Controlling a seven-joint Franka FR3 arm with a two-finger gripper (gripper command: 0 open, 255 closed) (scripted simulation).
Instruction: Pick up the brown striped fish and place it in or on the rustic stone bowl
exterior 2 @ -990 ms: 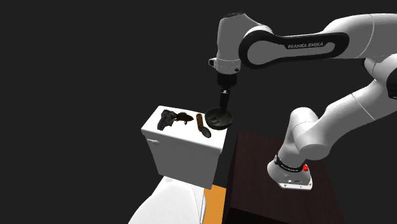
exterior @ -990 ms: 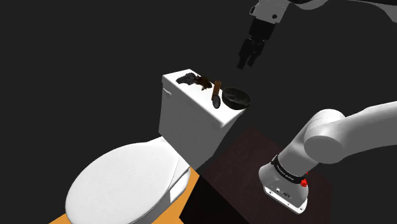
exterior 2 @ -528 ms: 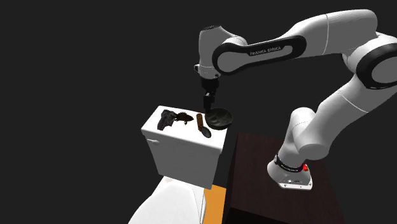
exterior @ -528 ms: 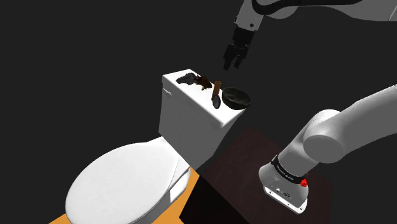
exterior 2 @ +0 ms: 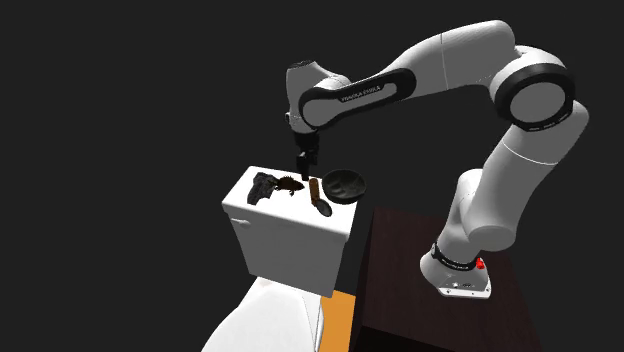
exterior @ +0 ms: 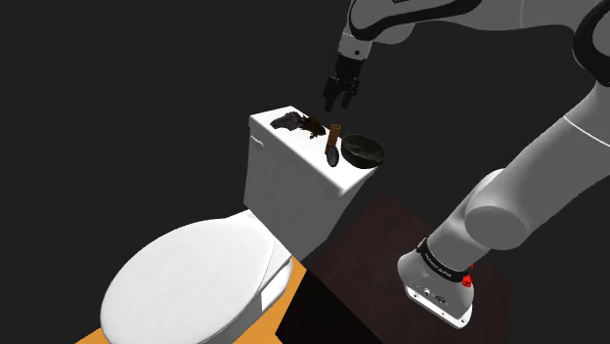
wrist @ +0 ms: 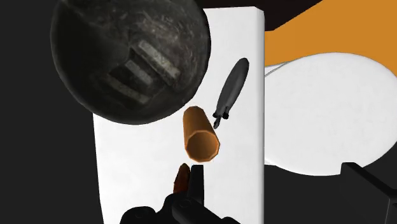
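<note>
Fish [exterior: 315,125] on tank lid [exterior: 291,148], tool [exterior: 337,100] above, apart

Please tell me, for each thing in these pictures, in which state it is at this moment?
Black two-finger tool: open, holding nothing, above the tank.
Small brown fish: lying on the white toilet tank, not held.
Dark rough stone bowl: upright, nothing in it.
Brown hollow cylinder: standing, open end up.
Dark grey slim object: lying flat on the tank.
White toilet lid: shut.
</note>
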